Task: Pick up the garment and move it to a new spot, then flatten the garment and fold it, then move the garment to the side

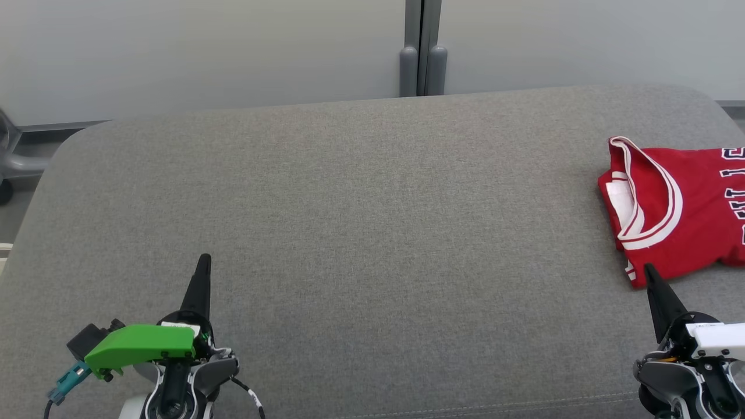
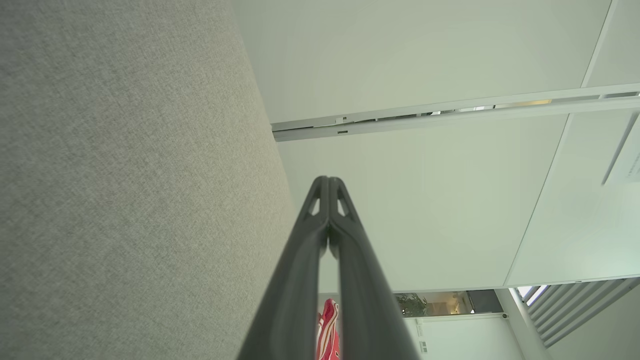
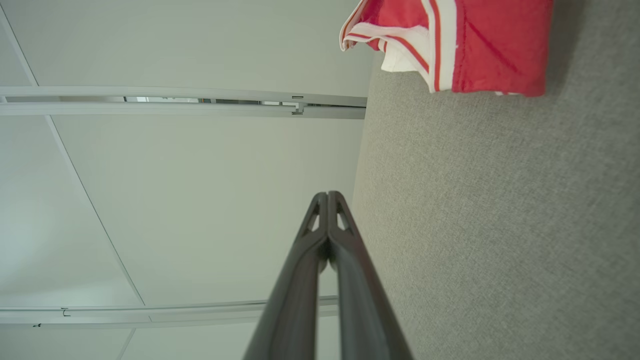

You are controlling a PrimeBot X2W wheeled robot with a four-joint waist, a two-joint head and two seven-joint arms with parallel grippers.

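The garment (image 1: 681, 209) is a red jersey with white trim and dark lettering, lying folded at the right edge of the grey cushioned surface (image 1: 361, 221); part of it runs past the picture's right side. The right wrist view has the garment (image 3: 480, 40) at the top. A sliver of the garment (image 2: 327, 330) peeks between the left fingers in the left wrist view. My left gripper (image 1: 204, 259) sits at the lower left, shut and empty, far from the garment. My right gripper (image 1: 648, 267) is shut and empty, its tip just at the garment's near edge. Both pairs of fingers (image 2: 328, 182) (image 3: 327, 196) are pressed together.
The grey surface has rounded far corners. Behind it stand pale wall panels with a grey vertical post (image 1: 423, 52). A dark wheeled base (image 1: 9, 163) shows at the far left, off the surface.
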